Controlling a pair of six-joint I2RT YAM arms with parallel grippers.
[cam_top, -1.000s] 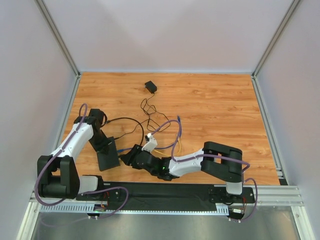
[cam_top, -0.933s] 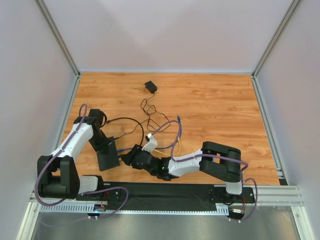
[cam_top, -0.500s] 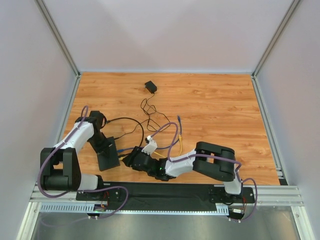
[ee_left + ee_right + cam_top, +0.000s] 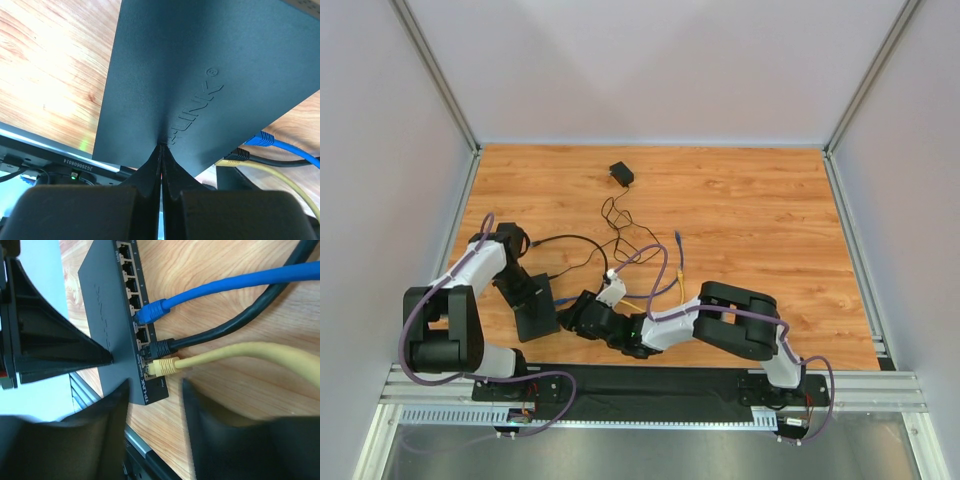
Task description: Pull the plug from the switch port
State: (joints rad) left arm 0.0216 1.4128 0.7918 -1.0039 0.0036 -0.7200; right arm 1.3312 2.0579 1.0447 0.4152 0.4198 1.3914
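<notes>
Near the front-left edge of the table (image 4: pixel 750 210) we hold the switch (image 4: pixel 536 308) down with our left gripper (image 4: pixel 161 146), fingers together; our right gripper (image 4: pixel 155 390), jaws apart, faces the yellow plug (image 4: pixel 162 366), not yet pulled.

Right end effector (image 4: pixel 570 316) nearer the switch (image 4: pixel 535 310), right elbow (image 4: pixel 732 302) shifted left

Left end effector (image 4: pixel 161 150) pinched, right (image 4: pixel 155 390) parted

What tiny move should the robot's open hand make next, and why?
Probably ease the right gripper forward until its open fingers straddle the yellow plug, ready to pinch it. That plug sits in the switch just ahead of the gap, and the shut left gripper rests its tips on the switch's top, likely steadying it.
</notes>
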